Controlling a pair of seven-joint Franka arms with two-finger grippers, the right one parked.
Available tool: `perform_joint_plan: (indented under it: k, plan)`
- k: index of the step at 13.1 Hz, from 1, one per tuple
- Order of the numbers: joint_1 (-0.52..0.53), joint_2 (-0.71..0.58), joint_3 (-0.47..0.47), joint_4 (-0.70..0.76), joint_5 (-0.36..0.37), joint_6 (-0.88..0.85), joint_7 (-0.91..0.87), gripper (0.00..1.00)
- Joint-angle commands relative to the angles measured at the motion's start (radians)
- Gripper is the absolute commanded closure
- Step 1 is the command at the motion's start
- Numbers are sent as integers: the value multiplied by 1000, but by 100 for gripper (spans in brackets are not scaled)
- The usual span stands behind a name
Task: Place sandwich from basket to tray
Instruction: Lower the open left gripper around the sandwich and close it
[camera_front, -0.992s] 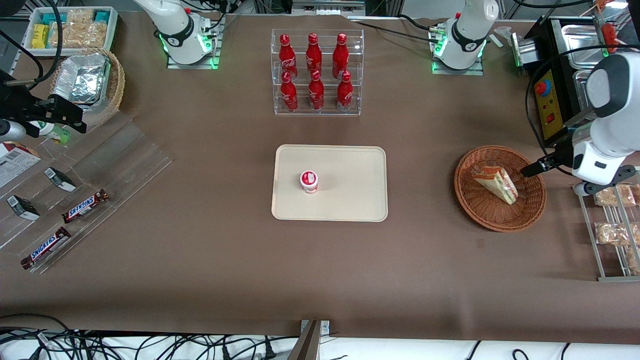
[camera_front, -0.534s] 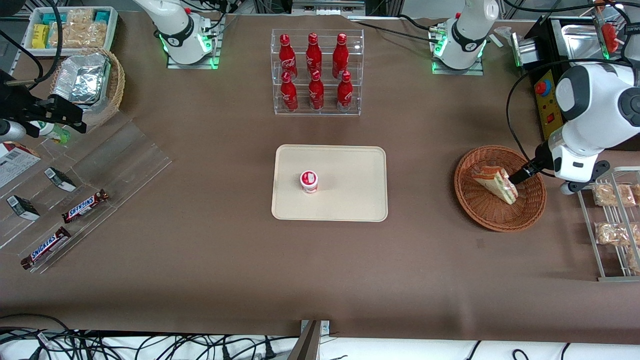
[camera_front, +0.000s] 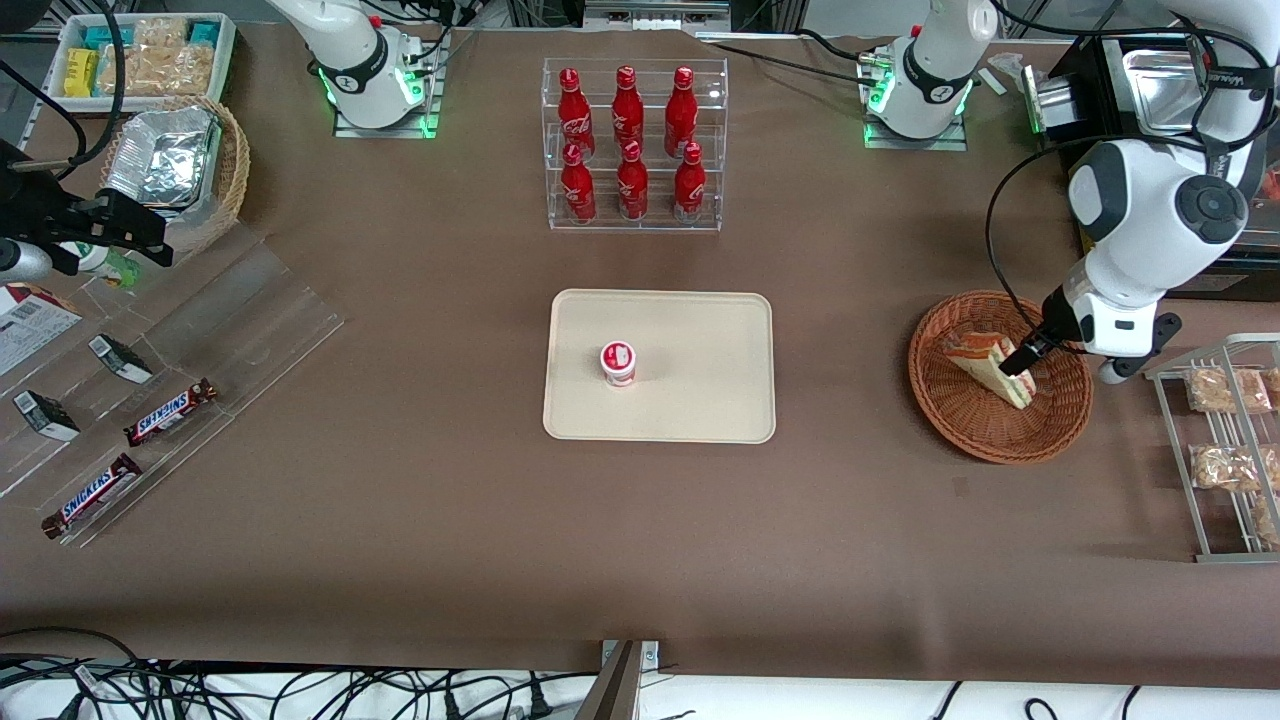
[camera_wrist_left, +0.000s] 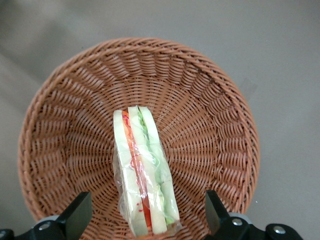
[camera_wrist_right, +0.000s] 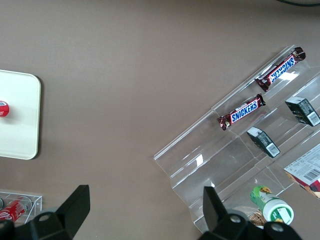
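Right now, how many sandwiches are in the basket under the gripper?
1. A single wrapped sandwich lies in the reddish-brown wicker basket, cut edge up. The open gripper hovers over it, one finger on each side. No second sandwich shows; nothing seems hidden beneath.

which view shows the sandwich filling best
The left wrist view: the sandwich lies cut edge up in the basket, red and green layers plain, framed by the open pincer. The front view shows it small, partly covered by the pincer. The right wrist view misses it.
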Motion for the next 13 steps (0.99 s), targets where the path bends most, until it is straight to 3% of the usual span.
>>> perform_joint_plan:
  k: [1, 10, 11, 12, 13]
  plan:
    - [-6, 22, -1, -45, 21, 79, -31, 0]
    - [-17, 128, -2, -65, 21, 217, -60, 0]
    - [-17, 128, -2, -65, 21, 217, -57, 21]
    - [-17, 128, -2, -65, 21, 215, -53, 58]
    - [-18, 128, -2, -65, 21, 214, -47, 82]
